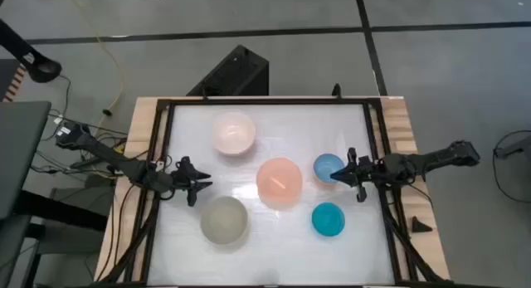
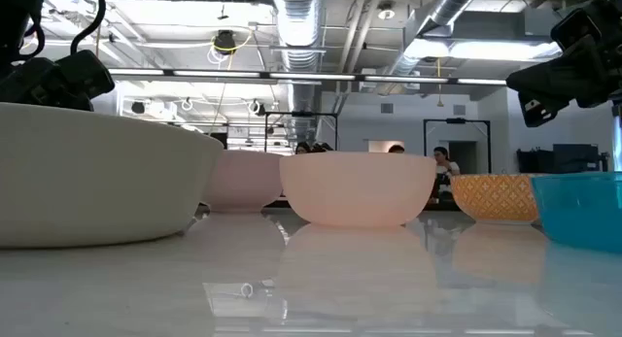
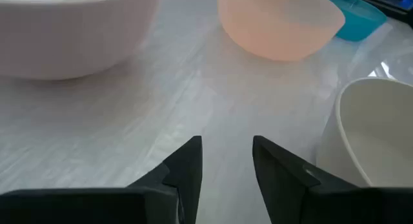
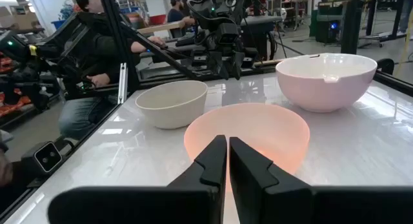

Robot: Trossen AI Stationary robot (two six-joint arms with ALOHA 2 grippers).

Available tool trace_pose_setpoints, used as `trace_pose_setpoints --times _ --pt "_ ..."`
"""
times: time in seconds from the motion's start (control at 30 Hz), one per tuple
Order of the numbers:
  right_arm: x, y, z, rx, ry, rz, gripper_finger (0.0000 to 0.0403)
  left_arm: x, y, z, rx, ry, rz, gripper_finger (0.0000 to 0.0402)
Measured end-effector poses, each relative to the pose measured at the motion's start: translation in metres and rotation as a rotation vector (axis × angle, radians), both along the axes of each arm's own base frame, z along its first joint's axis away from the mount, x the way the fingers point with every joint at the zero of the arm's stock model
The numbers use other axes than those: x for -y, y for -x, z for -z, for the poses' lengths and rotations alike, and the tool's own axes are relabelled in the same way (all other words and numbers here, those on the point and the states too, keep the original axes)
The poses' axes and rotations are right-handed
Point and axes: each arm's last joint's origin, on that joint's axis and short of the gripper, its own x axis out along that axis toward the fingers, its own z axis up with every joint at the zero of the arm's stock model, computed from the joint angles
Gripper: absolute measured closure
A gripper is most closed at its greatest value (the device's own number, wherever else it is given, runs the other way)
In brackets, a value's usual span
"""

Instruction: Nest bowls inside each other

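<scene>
Five bowls rest upright on their bases on the white table. The pale pink-white bowl (image 1: 233, 132) is far left, the salmon-orange bowl (image 1: 279, 182) in the middle, the grey-beige bowl (image 1: 224, 220) near left, the light blue bowl (image 1: 327, 165) right of the middle, and the teal-blue bowl (image 1: 328, 219) near right. My left gripper (image 1: 203, 182) (image 3: 226, 153) hovers open between the pale and grey-beige bowls, pointing at the salmon one. My right gripper (image 1: 342, 177) (image 4: 228, 153) is nearly shut, level and raised at the light blue bowl's right rim. Nothing shows between its fingers.
Black frame rails (image 1: 377, 155) run along the table's left, right and far sides, with wooden strips (image 1: 404, 130) outside them. A black box (image 1: 236, 72) stands on the floor past the far edge. A seated person (image 4: 90, 69) shows beyond the table's left side.
</scene>
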Motion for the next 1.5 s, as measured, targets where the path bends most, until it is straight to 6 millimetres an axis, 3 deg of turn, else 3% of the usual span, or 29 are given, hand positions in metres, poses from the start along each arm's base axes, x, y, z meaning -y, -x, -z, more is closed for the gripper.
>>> trace_pose_setpoints --times 0.53,0.87,1.07,1.3,1.5 --pt "0.0 0.0 -0.007 0.066 -0.015 0.002 0.0351 0.0 0.0 0.0 0.0 0.0 0.001 0.0276" --pt "0.004 0.0 -0.015 0.135 -0.093 0.138 0.0351 0.0 0.0 0.0 0.0 0.0 0.001 0.0276" --pt "0.003 -0.006 -0.031 0.16 -0.076 0.16 0.0351 0.0 0.0 0.0 0.0 0.0 0.0 0.0276" --pt "-0.003 -0.03 -0.05 0.064 -0.044 0.16 0.0351 0.0 0.0 0.0 0.0 0.0 0.0 0.0276" --pt "-0.013 -0.072 -0.074 -0.047 0.054 0.144 0.0351 0.0 0.0 0.0 0.0 0.0 0.0 0.0276"
